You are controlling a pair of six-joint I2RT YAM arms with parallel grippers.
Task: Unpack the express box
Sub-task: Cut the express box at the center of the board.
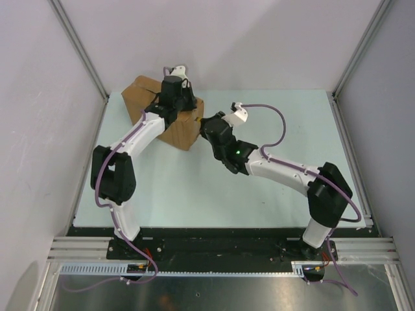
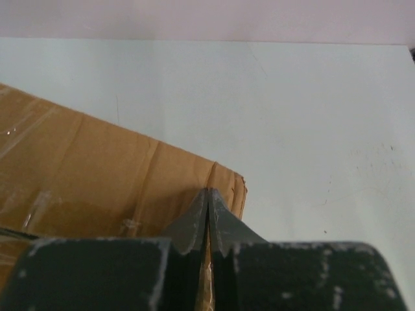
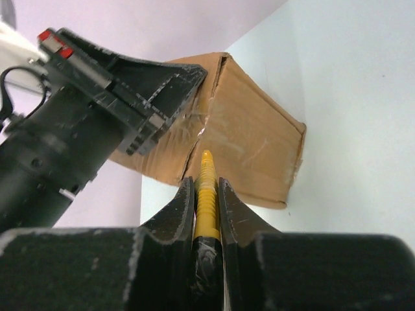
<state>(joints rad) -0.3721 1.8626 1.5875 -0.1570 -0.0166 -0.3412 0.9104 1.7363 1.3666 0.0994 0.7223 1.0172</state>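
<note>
Right gripper (image 3: 206, 183), clamped on yellow ribbed knife (image 3: 206, 165), should follow brown cardboard box (image 3: 256, 139)'s tape seam; left gripper (image 2: 209, 194), pinched empty, steadies.

A robot test cell of a laboratory is shown. A flat pale green table top (image 1: 194, 188) is enclosed by plain lilac-white wall panels (image 1: 246, 39), which are held in silver aluminium profile posts (image 1: 78, 45). Two white-and-black jointed robot arms, the left arm (image 1: 139, 136) and the right arm (image 1: 285, 170), are bolted to a black base plate (image 1: 214, 236) at the near edge, beside silver aluminium rails (image 1: 78, 249). Thin purple cables (image 1: 280, 123) are led along both arms.
</note>
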